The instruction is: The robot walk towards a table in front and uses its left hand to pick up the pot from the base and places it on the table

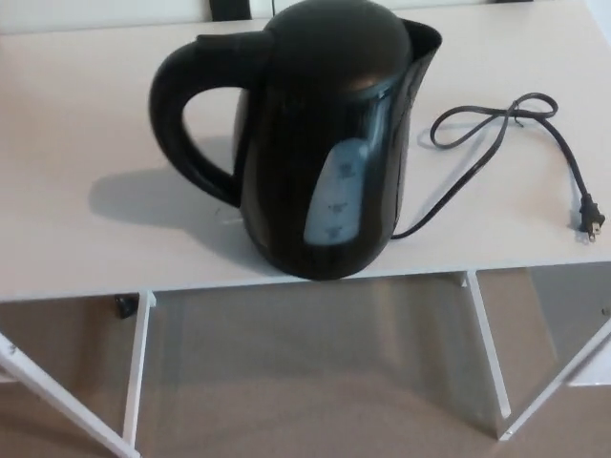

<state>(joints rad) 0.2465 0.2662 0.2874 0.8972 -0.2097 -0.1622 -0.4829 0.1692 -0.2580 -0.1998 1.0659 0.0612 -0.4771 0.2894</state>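
The pot stood upright near the front edge of the bench, handle toward the robot's left, with its cord trailing off right to a loose plug; any base under it was hidden. Neither hand showed, so I could not tell how the fingers were set. The walk-up looked done, judging by how close the pot sat, while the grasp, lift and set-down were all left to the left hand
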